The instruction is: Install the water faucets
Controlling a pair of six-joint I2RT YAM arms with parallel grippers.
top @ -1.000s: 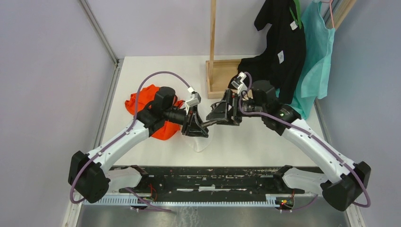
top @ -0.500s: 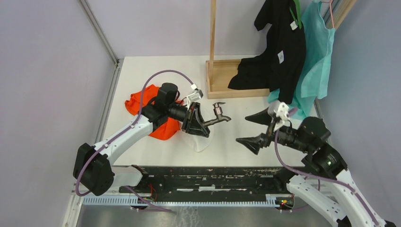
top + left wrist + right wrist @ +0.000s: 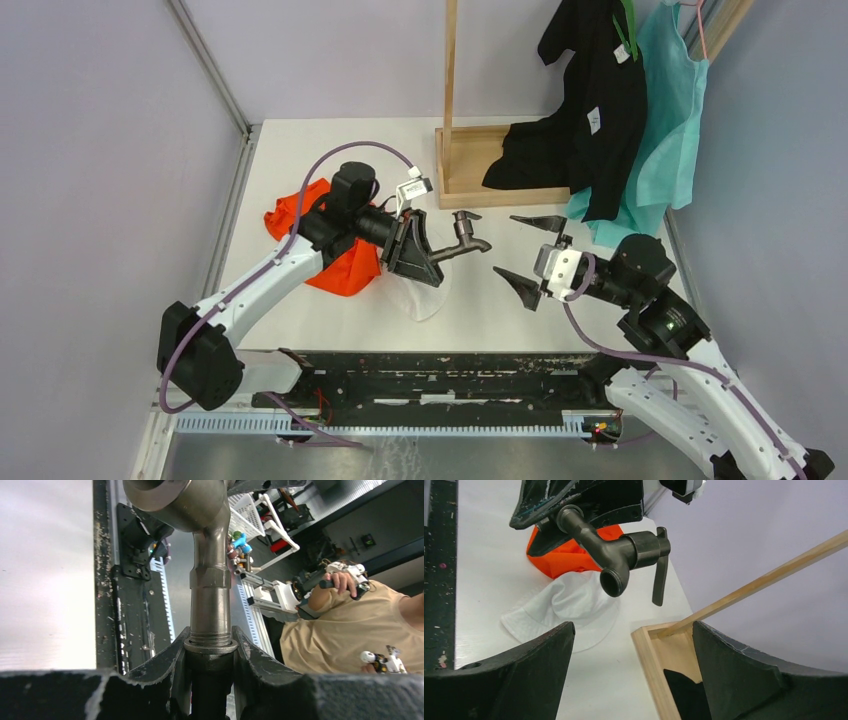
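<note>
We see a white table (image 3: pixel 330 140) with an orange cloth (image 3: pixel 292 215) bunched at its left. A white hat (image 3: pixel 425 300) lies crumpled right beside it, edges touching. The wooden stand (image 3: pixel 462 165) has a tray-like base at far middle with an upright post. A black garment (image 3: pixel 590 100) and a teal garment (image 3: pixel 665 110) hang at far right, the black hem draped into the base. A black rail (image 3: pixel 450 375) runs along the near edge. The left wrist view shows a person in a beige shirt (image 3: pixel 340 635) and a white basket (image 3: pixel 246 515) beyond the table.

faucet (image 3: pixel 465 241) dark grey | cloth (image 3: pixel 340 275) orange | hat (image 3: pixel 425 300) white | shirt (image 3: pixel 595 100) black | apron (image 3: pixel 665 120) teal
</note>
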